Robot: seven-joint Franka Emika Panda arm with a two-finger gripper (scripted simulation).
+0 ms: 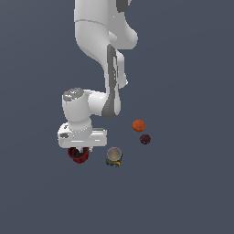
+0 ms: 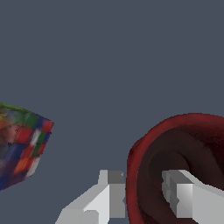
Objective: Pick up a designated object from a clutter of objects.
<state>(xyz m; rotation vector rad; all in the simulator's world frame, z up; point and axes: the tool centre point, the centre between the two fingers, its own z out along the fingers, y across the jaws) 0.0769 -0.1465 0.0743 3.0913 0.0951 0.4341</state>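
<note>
The gripper (image 2: 142,197) straddles the wall of the dark red cup (image 2: 183,148), one finger (image 2: 188,197) inside the hollow, one outside; jaws apart, not yet clamped. The multicoloured can (image 2: 22,144) stands near the cup. Risk: a thin-wall pinch may slip or tilt the cup during lifting.

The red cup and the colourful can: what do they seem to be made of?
The red cup looks like glossy glazed ceramic or plastic: smooth dark red wall with soft highlights. The can looks like metal with a printed label, judging by its pale shiny top; uncertain in a render.
</note>
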